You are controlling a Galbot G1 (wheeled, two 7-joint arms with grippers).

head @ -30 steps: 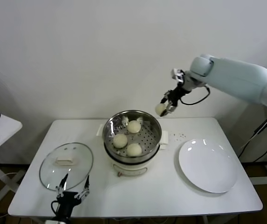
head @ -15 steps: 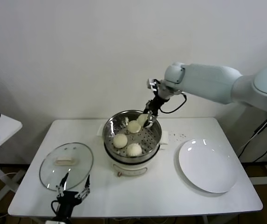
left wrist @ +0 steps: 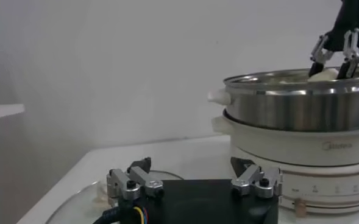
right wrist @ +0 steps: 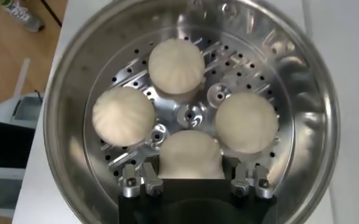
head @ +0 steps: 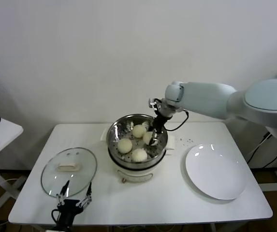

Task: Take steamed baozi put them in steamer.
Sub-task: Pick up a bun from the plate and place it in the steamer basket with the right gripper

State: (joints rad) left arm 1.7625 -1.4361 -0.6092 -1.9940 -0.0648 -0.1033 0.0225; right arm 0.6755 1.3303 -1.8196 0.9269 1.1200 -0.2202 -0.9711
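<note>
While you look down from the head view, the white table point(head: 143, 203) spans the scene, carrying three large items in a row. At its centre stands the steamer point(head: 137, 141), a shiny steel pot on a white base, with a perforated tray point(right wrist: 194, 115) inside. To the robot's right of it lies the white plate point(head: 216, 171), bare; to the robot's left lies the flat glass lid point(head: 68, 171).

The right arm point(head: 211, 99) reaches in from the right, and you see its right gripper point(head: 153, 137) lowered inside the pot at the far right part of the tray. Its jaws are drawn narrow around one steamed baozi point(right wrist: 190, 155), which sits between the fingers point(right wrist: 136, 182) just above or on the tray; you cannot tell which. Three more baozi point(right wrist: 176, 66) point(right wrist: 123, 115) point(right wrist: 247, 122) rest on the tray close around the centre, all apart from the gripper.

The left gripper point(head: 72, 199) hovers at the table's near edge by the lid, jaws spread wide and holding nothing.
</note>
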